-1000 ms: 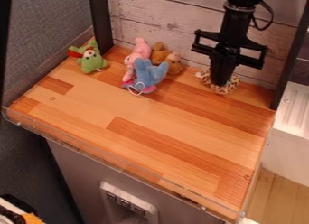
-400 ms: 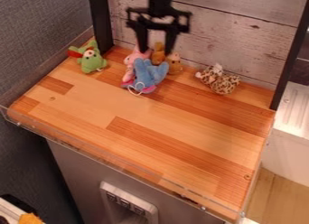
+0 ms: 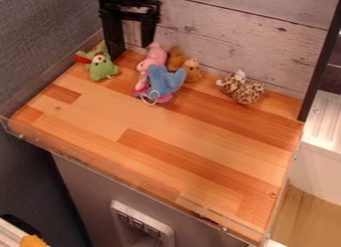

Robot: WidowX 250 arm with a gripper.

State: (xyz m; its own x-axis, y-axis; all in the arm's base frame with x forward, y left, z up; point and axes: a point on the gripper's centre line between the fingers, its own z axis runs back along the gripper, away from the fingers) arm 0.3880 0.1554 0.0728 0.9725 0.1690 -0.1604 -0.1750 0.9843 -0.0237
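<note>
Spread across most of the view, the counter [image 3: 153, 134] is bounded from 11 to 2 o'clock by a pale plank wall [image 3: 233, 47]. At 11 o'clock, the claw [image 3: 130, 36] is held in front of a black post [image 3: 116, 53], above the counter's far edge; its fingers are set apart, with pale planks seen between them. Just below and to its right, at 12 o'clock, a cluster of soft toys is gathered: a blue one [image 3: 164, 80] is laid nearest the centre, a pink one [image 3: 154, 56] is partly covered by it, and a brown one [image 3: 192, 70] is placed just beside them, towards 1 o'clock. At 2 o'clock, a spotted toy [image 3: 245, 91] is set well apart from the cluster. Between 10 and 11 o'clock, a green toy [image 3: 101, 67] with a red patch [image 3: 83, 60] is seated near the post's foot.
</note>
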